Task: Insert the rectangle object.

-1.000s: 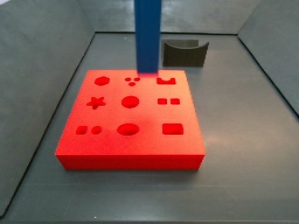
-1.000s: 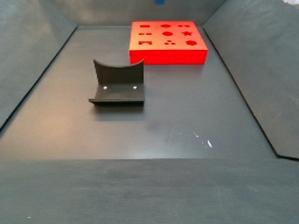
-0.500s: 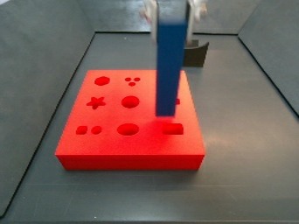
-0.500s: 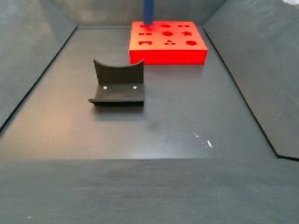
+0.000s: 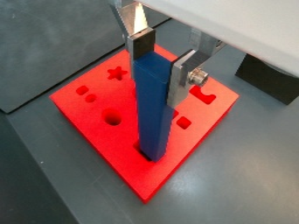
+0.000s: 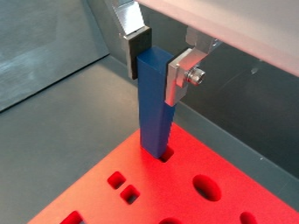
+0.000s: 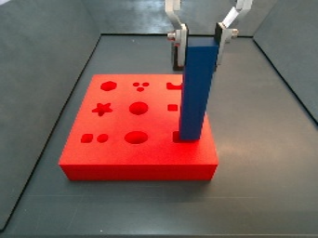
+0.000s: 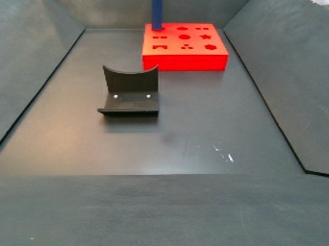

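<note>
The rectangle object, a tall plain blue bar, stands upright on the flat red block. Its lower end sits only partly over the rectangular hole near the block's front right corner. My gripper is above the block, shut on the bar's top end, with a silver finger on each side. Both wrist views show the bar between the pads and its foot partly over the hole. In a side view only a short piece of the bar shows above the red block.
The dark fixture with a curved notch stands on the grey floor away from the red block, and also shows in a wrist view. Sloping grey walls close the floor in.
The gripper has carried the bar from over the block's back edge to its front right part and lowered it until its end stands only partly over the rectangular hole.
</note>
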Controlling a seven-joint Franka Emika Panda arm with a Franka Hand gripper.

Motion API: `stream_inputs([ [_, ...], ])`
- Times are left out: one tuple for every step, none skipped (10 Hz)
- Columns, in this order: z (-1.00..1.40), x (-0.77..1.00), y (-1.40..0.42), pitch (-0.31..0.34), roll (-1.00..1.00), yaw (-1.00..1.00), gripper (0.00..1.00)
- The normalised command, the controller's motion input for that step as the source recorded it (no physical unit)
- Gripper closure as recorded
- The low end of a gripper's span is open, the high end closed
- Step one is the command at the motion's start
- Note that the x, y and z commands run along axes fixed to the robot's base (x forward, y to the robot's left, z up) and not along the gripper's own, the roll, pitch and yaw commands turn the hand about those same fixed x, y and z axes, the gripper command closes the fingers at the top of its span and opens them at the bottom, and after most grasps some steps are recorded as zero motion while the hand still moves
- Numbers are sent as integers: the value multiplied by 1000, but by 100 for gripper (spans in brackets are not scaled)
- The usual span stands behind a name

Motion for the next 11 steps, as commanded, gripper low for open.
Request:
stream_inputs([
  [-17, -54, -14, -11, 70, 26, 100],
  [-89, -123, 0, -26, 73, 6, 100],
  [-180, -140, 0, -49, 37, 0, 100],
  [-194, -140, 0, -57, 70, 0, 100],
  [-297, -114, 0, -60, 84, 0, 100],
  [-366, -117, 0, -67, 133, 0, 100],
  [-429, -14, -71, -60, 141, -11, 100],
  [-591, 0, -57, -101, 221, -31, 100],
  [-706, 0, -54, -141, 270, -11, 100],
  [-720, 0, -57, -146, 261, 0, 100],
  [-760, 0, -83, -147, 237, 0, 100],
])
